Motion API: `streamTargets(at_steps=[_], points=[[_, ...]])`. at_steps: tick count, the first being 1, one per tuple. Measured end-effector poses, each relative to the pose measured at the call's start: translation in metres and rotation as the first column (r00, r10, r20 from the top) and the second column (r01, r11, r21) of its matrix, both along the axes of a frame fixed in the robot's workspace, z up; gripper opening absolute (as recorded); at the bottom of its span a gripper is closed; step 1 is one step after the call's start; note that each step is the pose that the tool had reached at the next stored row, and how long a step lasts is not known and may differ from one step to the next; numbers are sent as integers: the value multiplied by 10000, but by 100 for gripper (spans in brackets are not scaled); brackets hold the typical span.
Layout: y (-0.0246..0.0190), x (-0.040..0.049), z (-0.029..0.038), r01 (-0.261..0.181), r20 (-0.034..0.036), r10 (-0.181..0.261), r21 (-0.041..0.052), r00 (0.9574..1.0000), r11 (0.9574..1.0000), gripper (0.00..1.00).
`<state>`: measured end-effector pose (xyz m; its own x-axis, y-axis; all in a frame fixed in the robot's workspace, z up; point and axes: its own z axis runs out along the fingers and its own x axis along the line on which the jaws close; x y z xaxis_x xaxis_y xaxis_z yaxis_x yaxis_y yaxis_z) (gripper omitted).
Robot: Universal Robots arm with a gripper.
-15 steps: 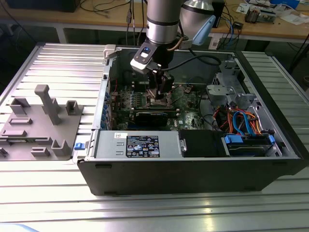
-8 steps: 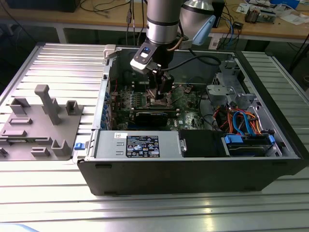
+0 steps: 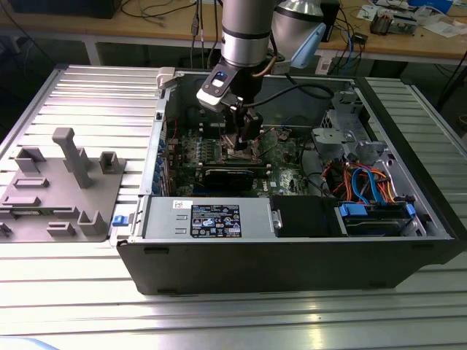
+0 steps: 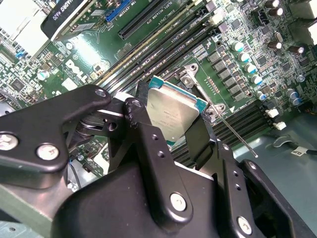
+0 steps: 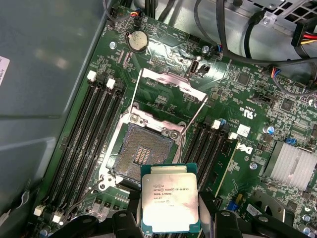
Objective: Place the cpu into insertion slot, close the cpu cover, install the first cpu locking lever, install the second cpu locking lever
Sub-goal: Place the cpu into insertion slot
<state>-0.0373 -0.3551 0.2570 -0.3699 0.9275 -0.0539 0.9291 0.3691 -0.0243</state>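
Note:
My gripper (image 5: 171,222) is shut on the cpu (image 5: 170,198), a flat silver-grey square chip pinched by its edges between the two black fingers (image 4: 143,130). The chip hangs tilted just off one side of the insertion slot (image 5: 142,151), whose dark pin field lies bare. Beyond the slot, the cpu cover (image 5: 173,82) stands swung open. Both thin wire locking levers (image 5: 197,113) are raised, one along each side of the socket; one of them (image 4: 237,136) also shows in the second wrist view. In the exterior view the gripper (image 3: 244,142) reaches down into the open computer case over the green motherboard (image 3: 286,172).
Memory slots (image 5: 84,134) run along both sides of the socket. A black graphics card (image 3: 230,177) lies close to the gripper. The power supply (image 3: 211,219), a drive bay and orange and blue cables (image 3: 365,182) crowd the case. A grey fixture tray (image 3: 66,182) sits outside.

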Motion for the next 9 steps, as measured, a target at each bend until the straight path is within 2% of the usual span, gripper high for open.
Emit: streamTargets(at_steps=[9], points=[[0,0,-3,52,0,-52,-1,10000,10000,55]])
